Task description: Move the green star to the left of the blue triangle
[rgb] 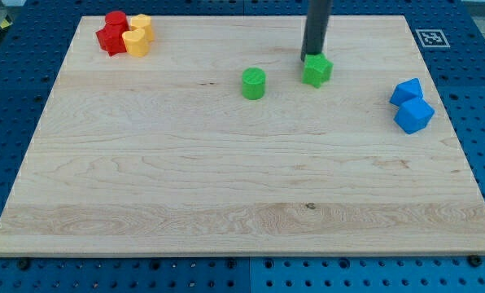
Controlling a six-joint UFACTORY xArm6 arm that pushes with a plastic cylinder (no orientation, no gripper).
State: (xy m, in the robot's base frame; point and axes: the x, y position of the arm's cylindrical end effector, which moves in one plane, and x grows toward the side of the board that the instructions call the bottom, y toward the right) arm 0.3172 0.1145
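1. Green star (316, 70) sits near the bench's top edge, right of centre, well apart from the blue triangle (405, 90) by the right edge.
2. My tip (312, 57) touches the star's upper-left side, placed to push it mainly down the view.
3. No jaws on this rod.
4. Green cylinder (254, 83) stands apart, leftward.

My tip (312, 58) touches the star (316, 70) from the view's top; cylinder (254, 83) to its left, two blocks (412, 107) well right, on the table (226, 187).
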